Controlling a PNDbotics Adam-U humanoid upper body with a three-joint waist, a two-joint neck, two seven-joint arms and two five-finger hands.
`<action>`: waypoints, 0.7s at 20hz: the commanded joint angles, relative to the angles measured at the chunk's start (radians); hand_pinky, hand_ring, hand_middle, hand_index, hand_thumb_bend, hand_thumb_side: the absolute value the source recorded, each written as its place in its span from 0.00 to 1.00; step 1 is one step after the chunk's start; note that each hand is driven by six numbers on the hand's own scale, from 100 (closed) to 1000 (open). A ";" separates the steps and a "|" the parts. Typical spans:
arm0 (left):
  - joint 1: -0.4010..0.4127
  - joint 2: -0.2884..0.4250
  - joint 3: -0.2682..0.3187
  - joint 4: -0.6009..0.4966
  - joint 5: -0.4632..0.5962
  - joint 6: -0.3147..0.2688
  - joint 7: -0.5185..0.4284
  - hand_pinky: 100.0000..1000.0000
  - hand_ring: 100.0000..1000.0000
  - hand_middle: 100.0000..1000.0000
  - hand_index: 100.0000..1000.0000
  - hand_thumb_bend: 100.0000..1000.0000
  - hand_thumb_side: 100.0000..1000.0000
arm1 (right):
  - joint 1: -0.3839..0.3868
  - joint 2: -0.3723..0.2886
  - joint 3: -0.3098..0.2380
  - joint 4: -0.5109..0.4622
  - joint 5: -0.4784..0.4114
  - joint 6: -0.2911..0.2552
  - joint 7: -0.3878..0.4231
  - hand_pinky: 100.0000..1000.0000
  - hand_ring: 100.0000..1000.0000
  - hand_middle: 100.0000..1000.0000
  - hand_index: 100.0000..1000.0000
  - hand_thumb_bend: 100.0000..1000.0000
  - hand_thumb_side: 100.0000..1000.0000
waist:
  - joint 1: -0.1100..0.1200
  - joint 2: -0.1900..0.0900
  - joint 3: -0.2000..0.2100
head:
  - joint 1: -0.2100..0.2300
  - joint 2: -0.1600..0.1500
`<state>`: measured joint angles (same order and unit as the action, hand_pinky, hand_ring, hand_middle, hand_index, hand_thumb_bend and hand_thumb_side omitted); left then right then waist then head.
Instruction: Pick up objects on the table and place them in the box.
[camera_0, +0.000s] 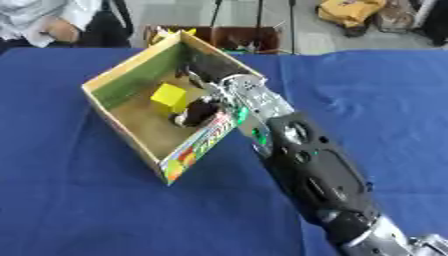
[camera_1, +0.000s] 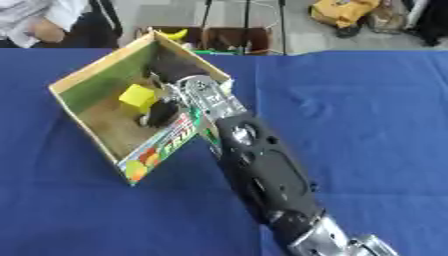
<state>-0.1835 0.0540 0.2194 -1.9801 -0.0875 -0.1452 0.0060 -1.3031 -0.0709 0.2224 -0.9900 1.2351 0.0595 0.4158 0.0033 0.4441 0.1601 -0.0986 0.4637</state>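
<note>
- The black forearm, nearest the camera, is seen rising from the lower right across the blue bench to the box.
- The right hand is reached over the box's near wall; its dark fingers are spread open.
- A yellow block is lying inside the box, just beside the dark fingers.
- The printed wall may be caught by the wrist on withdrawal, and the light box could be dragged or tipped.
- The left hand is not shown.
</note>
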 joint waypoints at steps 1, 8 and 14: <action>-0.001 0.024 0.004 -0.020 0.005 0.000 0.003 0.28 0.52 0.56 0.84 0.00 0.93 | -0.031 -0.028 0.000 -0.066 -0.008 0.001 0.006 0.81 0.89 0.77 0.86 0.39 0.41 | 0.006 -0.033 -0.002 | 0.006 -0.007; 0.002 0.030 0.010 -0.020 0.007 0.002 0.011 0.28 0.52 0.55 0.84 0.00 0.93 | 0.007 -0.122 0.007 -0.265 -0.166 0.015 0.017 0.80 0.87 0.72 0.84 0.33 0.41 | 0.010 -0.048 -0.030 | 0.028 0.005; 0.004 0.033 0.017 -0.020 0.005 0.002 0.022 0.28 0.52 0.55 0.84 0.00 0.93 | 0.110 -0.235 -0.003 -0.542 -0.346 0.082 0.021 0.79 0.85 0.69 0.81 0.24 0.41 | 0.019 -0.055 -0.059 | 0.041 0.005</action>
<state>-0.1773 0.0630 0.2265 -1.9801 -0.0812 -0.1421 0.0218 -1.1786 -0.2699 0.2273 -1.4584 0.9287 0.1256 0.4390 0.0188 0.4181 0.0984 -0.0627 0.4706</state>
